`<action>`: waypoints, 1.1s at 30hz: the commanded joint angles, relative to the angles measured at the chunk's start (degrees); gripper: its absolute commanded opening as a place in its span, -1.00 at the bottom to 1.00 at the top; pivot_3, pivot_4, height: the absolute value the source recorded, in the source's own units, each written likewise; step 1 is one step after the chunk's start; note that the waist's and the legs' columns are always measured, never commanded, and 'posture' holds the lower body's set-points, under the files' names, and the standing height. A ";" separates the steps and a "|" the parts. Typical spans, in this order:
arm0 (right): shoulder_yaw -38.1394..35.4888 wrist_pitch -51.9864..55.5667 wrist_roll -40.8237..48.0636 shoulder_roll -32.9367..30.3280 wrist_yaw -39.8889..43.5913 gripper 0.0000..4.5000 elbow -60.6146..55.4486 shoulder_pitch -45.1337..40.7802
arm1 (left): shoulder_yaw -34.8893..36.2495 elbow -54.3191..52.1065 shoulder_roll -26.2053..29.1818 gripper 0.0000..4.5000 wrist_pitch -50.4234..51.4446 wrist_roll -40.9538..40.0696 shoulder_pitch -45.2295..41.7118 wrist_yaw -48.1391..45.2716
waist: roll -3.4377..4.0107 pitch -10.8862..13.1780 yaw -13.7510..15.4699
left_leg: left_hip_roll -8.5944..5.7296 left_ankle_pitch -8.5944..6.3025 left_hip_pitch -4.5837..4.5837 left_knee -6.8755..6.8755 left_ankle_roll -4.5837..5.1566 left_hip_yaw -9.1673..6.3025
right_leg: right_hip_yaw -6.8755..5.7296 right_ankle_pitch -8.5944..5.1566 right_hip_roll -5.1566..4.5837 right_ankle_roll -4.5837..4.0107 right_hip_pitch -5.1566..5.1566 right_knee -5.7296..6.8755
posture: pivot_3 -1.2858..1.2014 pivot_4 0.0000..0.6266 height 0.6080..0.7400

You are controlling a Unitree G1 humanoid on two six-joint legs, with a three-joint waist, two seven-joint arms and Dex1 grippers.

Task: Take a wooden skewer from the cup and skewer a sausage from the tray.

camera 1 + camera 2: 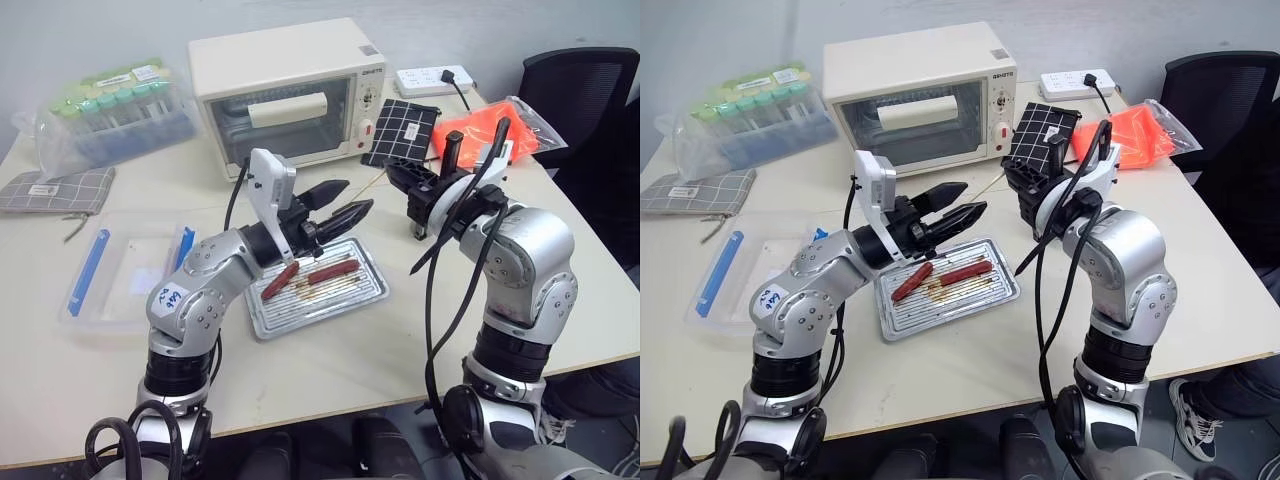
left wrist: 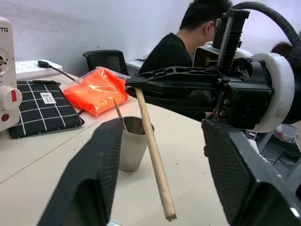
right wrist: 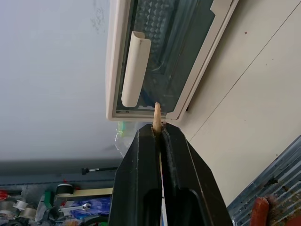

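The right gripper (image 3: 159, 129) is pinched tight on the wooden skewer (image 2: 154, 162), up above the table. The left gripper (image 1: 338, 205) has its fingers apart over the tray (image 1: 370, 296), where the sausage (image 1: 333, 271) lies. The cup (image 2: 133, 143) stands further right.

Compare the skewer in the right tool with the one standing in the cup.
The held skewer is out of the cup, clamped in the shut right tool; the spare skewer stands in the cup. The held skewer hangs slanted in air; the spare skewer leans at the rim. Both are thin pale wooden sticks.
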 commanded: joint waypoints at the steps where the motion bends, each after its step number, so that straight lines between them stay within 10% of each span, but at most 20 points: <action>1: 0.08 -0.76 1.08 -0.41 1.26 -1.00 -3.07 0.12 | 0.10 -2.41 0.07 -0.24 0.21 -0.79 0.19 0.89 | 0.00 0.00 0.04 | 0.00 0.00 0.00 0.00 0.00 0.00 | 0.00 0.00 0.00 0.00 0.00 0.00 | 0.03 -0.52 1.00; 20: 0.55 -1.87 1.08 -0.23 1.77 -1.00 -3.20 -0.39 | -0.56 -1.44 -1.35 -0.32 -0.06 -0.46 -0.10 2.83 | 0.00 0.00 1.02 | -0.01 0.00 0.00 0.04 0.00 0.03 | 0.00 0.02 0.00 0.04 0.06 -0.10 | 0.03 -0.52 1.00; 27: 0.45 -1.91 1.08 -0.31 2.00 -1.00 -3.16 -0.80 | -0.10 -1.29 -1.49 -0.94 0.17 -1.03 -0.29 3.49 | 0.00 0.00 1.03 | 0.00 0.00 0.00 0.04 0.00 0.03 | 0.00 0.02 0.00 0.04 0.06 -0.11 | 0.03 -0.52 1.00; 33: 0.45 -1.87 1.08 -0.36 2.47 -1.00 -3.43 -0.81 | 0.20 -0.86 -1.42 -0.98 0.19 -0.79 -0.76 3.99 | 0.00 0.00 1.10 | 0.00 0.00 0.00 0.04 0.00 0.02 | -0.01 0.02 0.01 0.04 0.09 -0.15 | 0.03 -0.52 1.00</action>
